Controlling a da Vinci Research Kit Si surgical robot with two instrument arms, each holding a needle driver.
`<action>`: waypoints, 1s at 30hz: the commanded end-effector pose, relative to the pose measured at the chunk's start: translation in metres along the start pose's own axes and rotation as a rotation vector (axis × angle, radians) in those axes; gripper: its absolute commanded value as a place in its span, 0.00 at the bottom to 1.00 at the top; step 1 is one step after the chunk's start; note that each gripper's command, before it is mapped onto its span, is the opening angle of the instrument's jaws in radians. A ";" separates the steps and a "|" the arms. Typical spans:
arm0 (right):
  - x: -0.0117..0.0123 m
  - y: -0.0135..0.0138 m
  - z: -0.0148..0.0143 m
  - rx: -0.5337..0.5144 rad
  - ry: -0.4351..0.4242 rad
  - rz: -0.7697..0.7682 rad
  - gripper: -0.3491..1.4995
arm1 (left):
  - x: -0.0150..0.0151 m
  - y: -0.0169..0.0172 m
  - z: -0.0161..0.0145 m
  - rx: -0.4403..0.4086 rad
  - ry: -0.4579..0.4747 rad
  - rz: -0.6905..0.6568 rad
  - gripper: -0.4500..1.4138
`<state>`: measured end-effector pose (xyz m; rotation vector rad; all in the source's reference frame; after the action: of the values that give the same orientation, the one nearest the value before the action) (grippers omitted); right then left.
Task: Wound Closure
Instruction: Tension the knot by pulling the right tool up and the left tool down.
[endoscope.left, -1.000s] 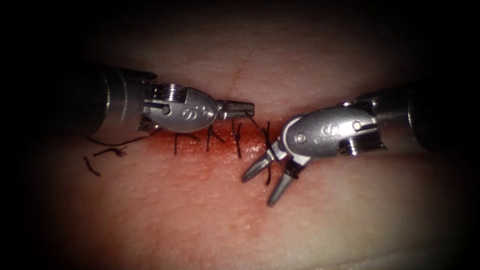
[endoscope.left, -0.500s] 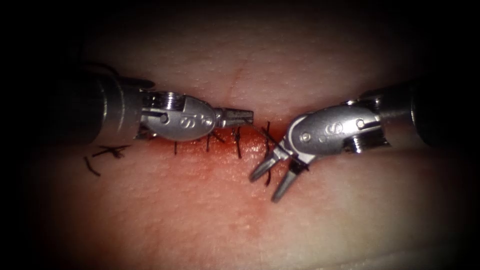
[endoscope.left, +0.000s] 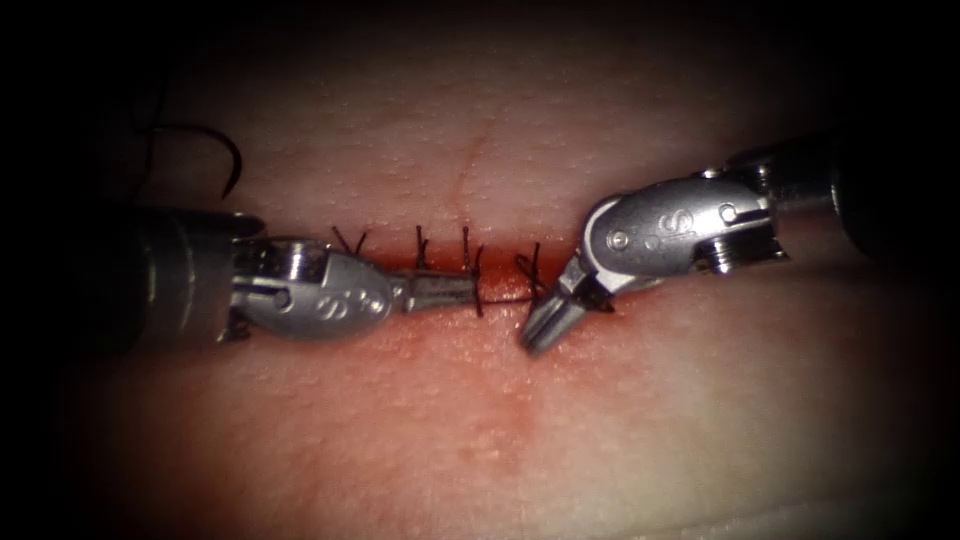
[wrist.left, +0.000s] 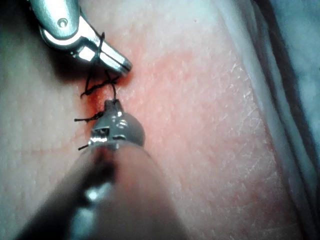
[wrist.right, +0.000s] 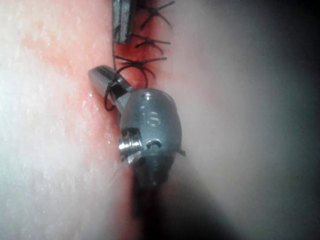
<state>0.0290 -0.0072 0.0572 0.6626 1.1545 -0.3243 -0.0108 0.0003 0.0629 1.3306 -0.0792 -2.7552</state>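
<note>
Since a second earlier, my right tool (endoscope.left: 545, 325) had closed its spread jaws on the thread (endoscope.left: 500, 297) beside the cut (endoscope.left: 440, 275); my left tool (endoscope.left: 440, 290), dropped lower, stayed clamped on it. A needle was visible to me.

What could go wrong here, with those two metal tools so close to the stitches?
The left tool and right tool both grip thread by the last stitch; too hard a pull might snap it or tear the tissue. The tips sit close and could bump. The needle, lying loose at upper left, might snag.
</note>
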 end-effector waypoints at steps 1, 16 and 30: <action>-0.0002 0.0008 0.0003 -0.006 0.012 -0.001 0.00 | 0.0000 0.0006 0.0005 0.004 -0.002 0.006 0.00; -0.0005 0.0037 -0.0023 -0.087 0.068 0.047 0.00 | 0.0048 0.0106 -0.0023 -0.094 -0.020 0.078 0.00; -0.0017 0.0052 -0.0035 -0.138 0.062 0.058 0.00 | 0.0080 0.0148 -0.0052 -0.268 0.101 0.074 0.00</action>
<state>0.0280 -0.0014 0.0590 0.5866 1.2004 -0.1699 -0.0106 -0.0152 0.0539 1.3704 0.2486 -2.5140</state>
